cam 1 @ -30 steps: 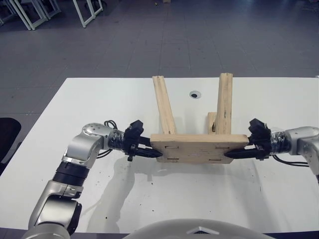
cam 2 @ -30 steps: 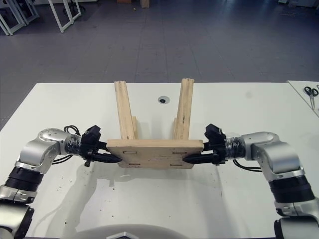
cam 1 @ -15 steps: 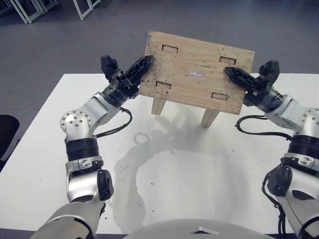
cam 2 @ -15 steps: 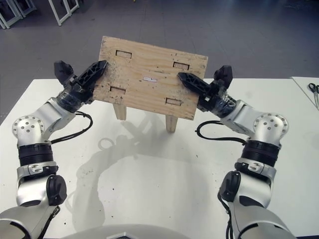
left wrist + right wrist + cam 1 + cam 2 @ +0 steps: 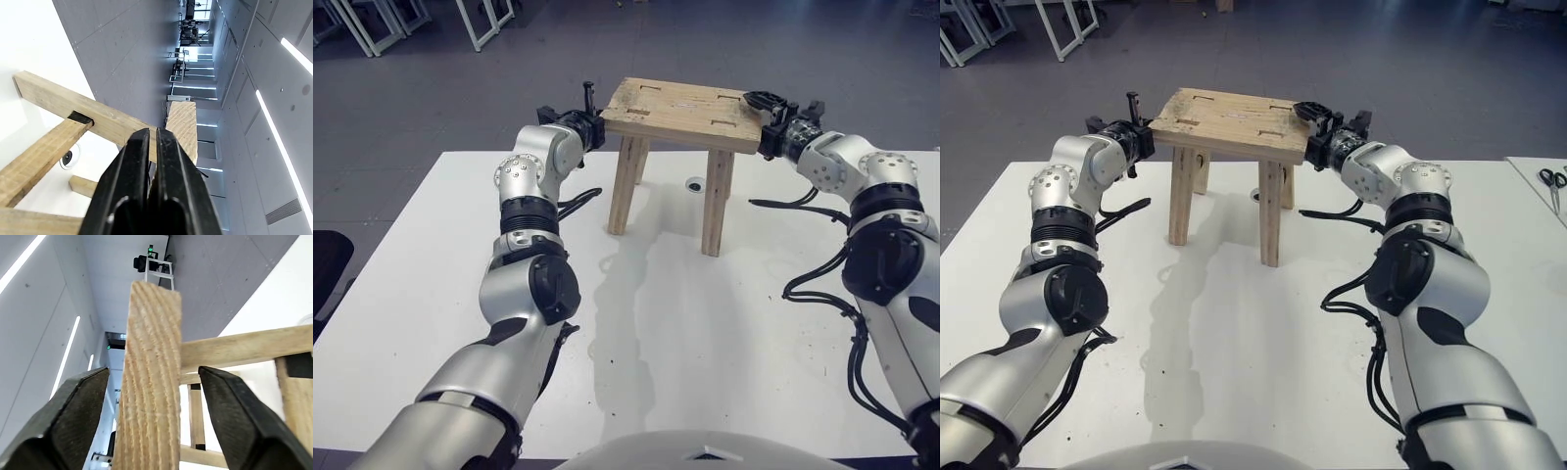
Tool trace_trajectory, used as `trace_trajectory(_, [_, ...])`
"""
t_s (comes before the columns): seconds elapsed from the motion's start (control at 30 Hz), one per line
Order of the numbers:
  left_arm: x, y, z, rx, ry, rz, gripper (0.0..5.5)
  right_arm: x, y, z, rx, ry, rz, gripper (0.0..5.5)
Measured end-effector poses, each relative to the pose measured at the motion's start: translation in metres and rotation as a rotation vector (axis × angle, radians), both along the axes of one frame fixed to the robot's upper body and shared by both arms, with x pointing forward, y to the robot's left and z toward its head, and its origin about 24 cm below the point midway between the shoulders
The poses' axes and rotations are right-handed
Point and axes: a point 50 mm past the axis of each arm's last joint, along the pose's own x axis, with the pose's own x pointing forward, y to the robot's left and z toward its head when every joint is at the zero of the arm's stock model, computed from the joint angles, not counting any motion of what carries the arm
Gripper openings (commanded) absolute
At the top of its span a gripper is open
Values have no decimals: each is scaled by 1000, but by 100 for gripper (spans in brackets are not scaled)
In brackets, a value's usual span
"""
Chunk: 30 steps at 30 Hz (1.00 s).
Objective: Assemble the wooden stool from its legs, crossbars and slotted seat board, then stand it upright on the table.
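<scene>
Stool (image 5: pixel 680 103) upright on table (image 5: pixel 754 323) — right fingers (image 5: pixel 73 421) straddle seat (image 5: pixel 151 357).

1. A white worktop (image 5: pixel 401 294) fills the foreground, with a round cable port (image 5: pixel 694 184) set in it toward the far edge.
2. Beyond it lies a grey tiled floor (image 5: pixel 431 88).
3. White metal furniture frames (image 5: pixel 372 29) stand on that floor at the far left.
4. A second white table (image 5: pixel 1538 211) sits just beside the worktop on the right, with scissors (image 5: pixel 1549 179) on it.
5. A dark shape (image 5: pixel 328 269) at the left edge is possibly a chair.
6. The left wrist view shows grey panelled surfaces with long light strips (image 5: pixel 283 141).
</scene>
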Motion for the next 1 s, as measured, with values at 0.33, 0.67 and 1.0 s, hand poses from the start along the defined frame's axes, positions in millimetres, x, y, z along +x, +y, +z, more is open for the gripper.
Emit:
trace_trajectory(0.33, [-21, 23, 11, -107, -283, 54, 140, -11, -16, 6, 164, -113, 60, 467])
trace_trajectory(0.67, [-39, 55, 57, 510, -624, 254, 140, -22, -79, 46, -372, -281, -376, 467])
trace_trajectory(1.0, [1, -36, 31, 1110, -790, -74, 140, -8, 69, 30, -1066, -918, -75, 467])
